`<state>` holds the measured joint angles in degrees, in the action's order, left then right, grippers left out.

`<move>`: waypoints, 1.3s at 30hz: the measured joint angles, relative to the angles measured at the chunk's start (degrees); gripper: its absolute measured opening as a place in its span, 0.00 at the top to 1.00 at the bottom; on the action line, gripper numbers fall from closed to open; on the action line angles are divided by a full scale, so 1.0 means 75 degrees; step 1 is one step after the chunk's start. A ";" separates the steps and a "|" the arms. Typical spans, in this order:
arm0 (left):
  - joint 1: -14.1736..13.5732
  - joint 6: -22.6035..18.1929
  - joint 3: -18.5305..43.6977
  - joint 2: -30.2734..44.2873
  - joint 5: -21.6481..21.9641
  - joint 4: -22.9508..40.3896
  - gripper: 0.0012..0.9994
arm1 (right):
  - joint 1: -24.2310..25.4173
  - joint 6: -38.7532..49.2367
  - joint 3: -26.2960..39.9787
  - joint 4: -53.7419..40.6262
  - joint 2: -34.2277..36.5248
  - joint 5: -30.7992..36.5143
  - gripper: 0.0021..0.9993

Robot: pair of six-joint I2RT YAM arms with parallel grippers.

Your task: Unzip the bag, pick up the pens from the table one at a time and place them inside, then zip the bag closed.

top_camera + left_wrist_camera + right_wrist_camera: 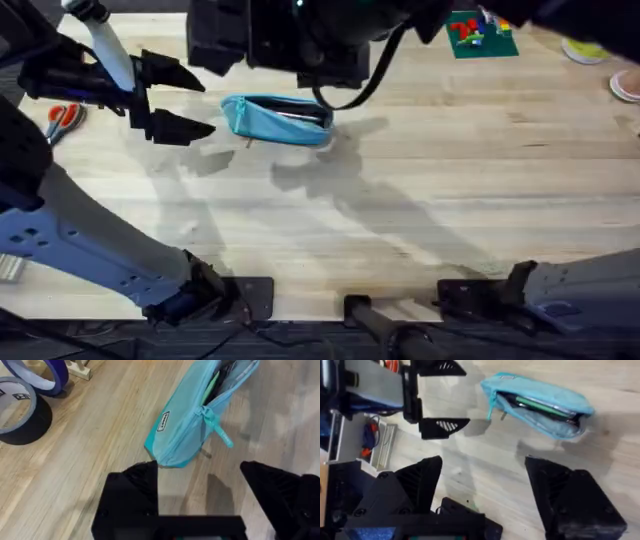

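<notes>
On the bench, toward 11 o'clock of the overhead view: the light blue pencil pouch [277,119] lies on its side, long axis running 9 to 3 o'clock, zipper mouth gaping.
Contents: I see a green strip and dark slim shapes inside the pouch's mouth in the right wrist view; I judge the pens are already in, since I spot none loose on the bench [400,220].
Left pincer [190,103]: wide open, holding nothing, sitting just at 9 o'clock of the pouch's rounded end, close but apart from it.
Right pincer [485,490]: fingers spread wide, nothing between them, hanging above the pouch.
Zipper pull [218,430]: a teal tab dangling off the pouch's end nearest my left pincer.
Step in hand, as I judge it: zipping closed.
How I'd do it well: pin the end of the pouch with one pincer so the fabric stays taut, pinch the tab squarely with the other, then draw along the zipper line, not upward, or the soft pouch will drag.
Hard to make out: which dark shape is which pen; the silver one I cannot pick out.
Cut off: the pouch's far end leaves the left wrist view, and the right arm hides part of it from overhead.
Nearby clutter: orange-handled scissors [62,118] at 9 o'clock, tape rolls [22,410].
</notes>
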<state>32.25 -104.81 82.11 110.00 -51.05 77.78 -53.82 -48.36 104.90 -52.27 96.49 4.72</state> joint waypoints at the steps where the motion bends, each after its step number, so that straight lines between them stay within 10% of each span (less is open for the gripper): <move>1: 0.0000 0.0000 0.0000 0.0000 0.0000 0.0000 0.00 | -0.0029 -0.0040 0.0000 0.0000 0.0000 -0.0014 0.00; 39: 0.0000 0.0000 0.0000 0.0000 0.0002 0.0000 0.00 | -0.0073 -0.1217 0.0000 0.0901 0.1219 -0.0011 0.00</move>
<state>32.25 -104.81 82.11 110.00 -51.03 77.78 -54.37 -57.49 104.90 -45.51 105.63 4.64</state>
